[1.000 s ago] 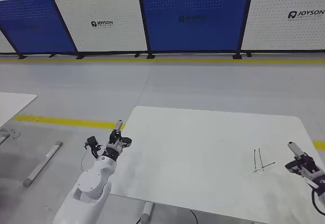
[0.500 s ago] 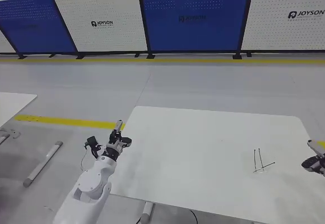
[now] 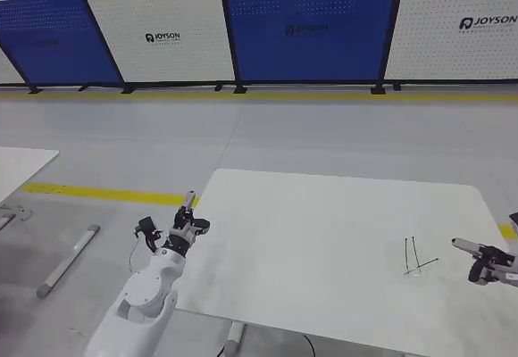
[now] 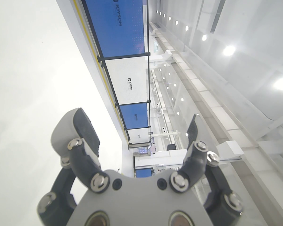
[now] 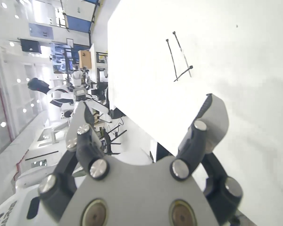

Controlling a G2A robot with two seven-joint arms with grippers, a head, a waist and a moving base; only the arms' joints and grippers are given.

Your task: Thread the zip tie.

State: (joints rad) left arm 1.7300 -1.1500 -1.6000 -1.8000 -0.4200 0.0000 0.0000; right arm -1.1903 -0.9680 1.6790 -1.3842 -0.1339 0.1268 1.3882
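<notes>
Where the zip ties lie: three black zip ties [image 3: 409, 255] [image 5: 171, 58] rest flat on the white table [image 3: 330, 232], near its right edge. Two lie roughly side by side, and a third crosses their near ends.
Right arm: stretched high over the table's right edge, wrist turned so that it points across the top at the ties.
Right gripper [image 3: 461, 242] [image 5: 145, 103]: fingers spread wide with nothing between them. It is near the ties but not touching them.
Left arm: raised at the table's left edge, forearm slanting up and away from the robot, well apart from the ties.
Left gripper [image 3: 188, 203] [image 4: 139, 118]: fingers apart and empty, pointing toward the far wall panels.
</notes>
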